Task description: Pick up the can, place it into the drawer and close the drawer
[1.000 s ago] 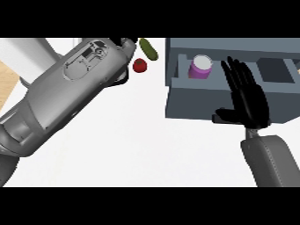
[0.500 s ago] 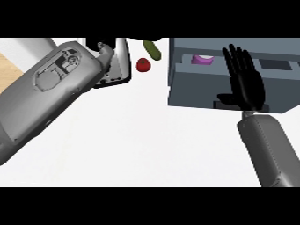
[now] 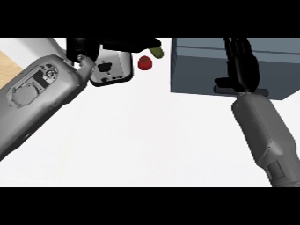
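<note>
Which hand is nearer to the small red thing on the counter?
The left hand: it sits just left of the red object. The right hand lies farther right, flat against the grey drawer unit.

At the upper right of the frame the grey drawer unit (image 3: pixel 269 70) shows a closed front. The right robot hand (image 3: pixel 239 66) lies flat against that front, fingers straight and pointing toward the top edge, its grey forearm running down to the lower right. The left robot hand (image 3: pixel 113 55) sits at the upper left, above the white counter (image 3: pixel 152 140). Just beside it lie a small red thing (image 3: pixel 145 63) and a greenish one (image 3: pixel 156 52).
</note>
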Action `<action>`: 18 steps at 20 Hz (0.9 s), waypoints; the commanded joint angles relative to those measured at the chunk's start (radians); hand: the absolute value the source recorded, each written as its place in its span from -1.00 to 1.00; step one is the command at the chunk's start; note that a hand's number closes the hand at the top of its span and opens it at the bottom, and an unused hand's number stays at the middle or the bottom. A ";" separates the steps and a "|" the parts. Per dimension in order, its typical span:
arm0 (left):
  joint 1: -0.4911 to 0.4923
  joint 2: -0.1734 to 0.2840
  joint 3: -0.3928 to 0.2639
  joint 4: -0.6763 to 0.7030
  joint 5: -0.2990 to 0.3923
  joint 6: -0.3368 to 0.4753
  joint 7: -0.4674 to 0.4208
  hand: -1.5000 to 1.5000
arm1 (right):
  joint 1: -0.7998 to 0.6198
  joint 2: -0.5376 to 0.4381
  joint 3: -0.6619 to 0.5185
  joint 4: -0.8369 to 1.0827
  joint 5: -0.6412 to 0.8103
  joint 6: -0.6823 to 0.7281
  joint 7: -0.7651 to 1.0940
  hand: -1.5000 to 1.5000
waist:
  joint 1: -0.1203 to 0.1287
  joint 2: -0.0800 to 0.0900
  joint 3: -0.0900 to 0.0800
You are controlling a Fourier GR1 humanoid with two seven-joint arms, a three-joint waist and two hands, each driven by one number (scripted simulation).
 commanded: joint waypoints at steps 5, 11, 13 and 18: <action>0.118 0.013 0.006 -0.082 -0.033 -0.006 -0.036 -1.00 | -0.205 0.020 -0.041 0.250 0.018 -0.068 0.025 -1.00 | 0.008 0.021 0.011; 0.177 0.025 0.006 -0.140 -0.059 0.016 -0.036 -1.00 | -0.282 -0.026 -0.083 0.334 -0.010 -0.058 -0.013 -1.00 | 0.019 0.027 0.012; 0.226 0.036 0.009 -0.176 -0.045 -0.015 -0.056 -1.00 | -0.292 -0.038 -0.097 0.346 -0.019 -0.069 -0.017 -1.00 | 0.033 0.031 0.011; 0.221 0.034 0.021 -0.188 -0.065 -0.009 -0.051 -1.00 | -0.364 -0.041 -0.113 0.377 -0.028 -0.045 -0.020 -1.00 | 0.023 0.033 0.012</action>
